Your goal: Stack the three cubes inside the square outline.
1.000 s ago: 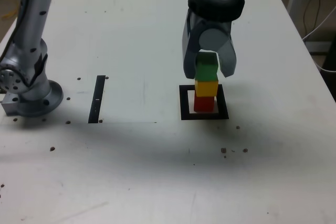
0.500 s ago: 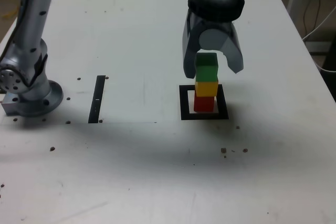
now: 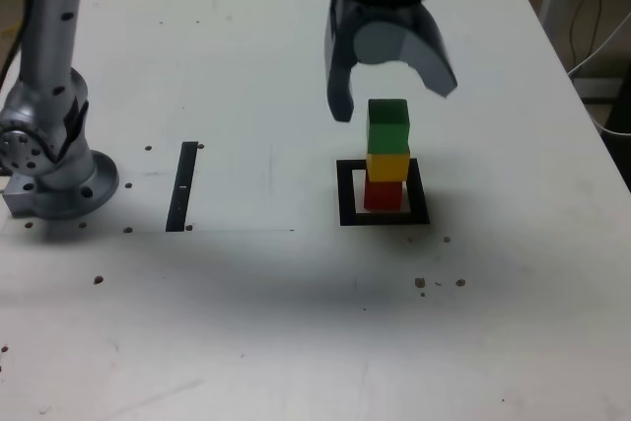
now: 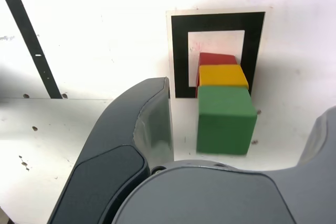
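Note:
Three cubes stand in one stack inside the square outline (image 3: 384,194): the red cube (image 3: 384,194) at the bottom, the yellow cube (image 3: 388,165) on it, the green cube (image 3: 387,125) on top. The wrist view shows the same stack from above, with the green cube (image 4: 226,120), yellow cube (image 4: 222,75), red cube (image 4: 215,59) and the square outline (image 4: 180,51). My gripper (image 3: 391,98) hangs open just above and behind the stack, its jaws spread wide to either side of the green cube and touching nothing.
A narrow black strip (image 3: 183,186) lies on the white table (image 3: 246,303) at the exterior view's left. The arm's grey base (image 3: 54,165) stands at the far left. Small dark specks dot the table. Cables hang past the table's right edge.
The jaws have opened off the green cube, and the gripper has risen and drawn back from the stack. The green cube stays on top of the yellow one.

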Motion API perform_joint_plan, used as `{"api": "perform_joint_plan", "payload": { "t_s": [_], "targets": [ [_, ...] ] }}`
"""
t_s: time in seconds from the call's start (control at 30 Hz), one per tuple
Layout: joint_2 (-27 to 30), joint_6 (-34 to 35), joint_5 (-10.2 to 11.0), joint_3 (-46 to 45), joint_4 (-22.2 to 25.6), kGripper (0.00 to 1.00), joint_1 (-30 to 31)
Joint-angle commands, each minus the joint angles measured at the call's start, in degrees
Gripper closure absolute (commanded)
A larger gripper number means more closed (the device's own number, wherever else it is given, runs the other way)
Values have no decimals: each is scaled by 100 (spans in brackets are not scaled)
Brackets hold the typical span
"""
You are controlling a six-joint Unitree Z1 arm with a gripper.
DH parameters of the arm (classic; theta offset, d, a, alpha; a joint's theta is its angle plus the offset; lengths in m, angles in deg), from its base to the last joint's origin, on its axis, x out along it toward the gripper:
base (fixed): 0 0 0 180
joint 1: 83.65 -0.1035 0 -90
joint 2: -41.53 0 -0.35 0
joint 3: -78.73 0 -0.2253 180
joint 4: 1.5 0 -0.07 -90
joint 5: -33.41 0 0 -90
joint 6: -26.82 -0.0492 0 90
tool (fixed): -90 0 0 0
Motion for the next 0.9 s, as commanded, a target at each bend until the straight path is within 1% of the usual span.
{"api": "perform_joint_plan", "payload": {
  "t_s": [0.0,0.33,0.47,0.7,0.87],
  "targets": [
    [213,-9,-24,-28,45,1,-12],
    [855,-9,-199,0,497,1,103],
    [1236,-10,-261,-271,578,1,119],
    [1789,21,-534,-758,662,1,85],
    [2071,127,-556,-1044,662,1,85]
  ]
}}
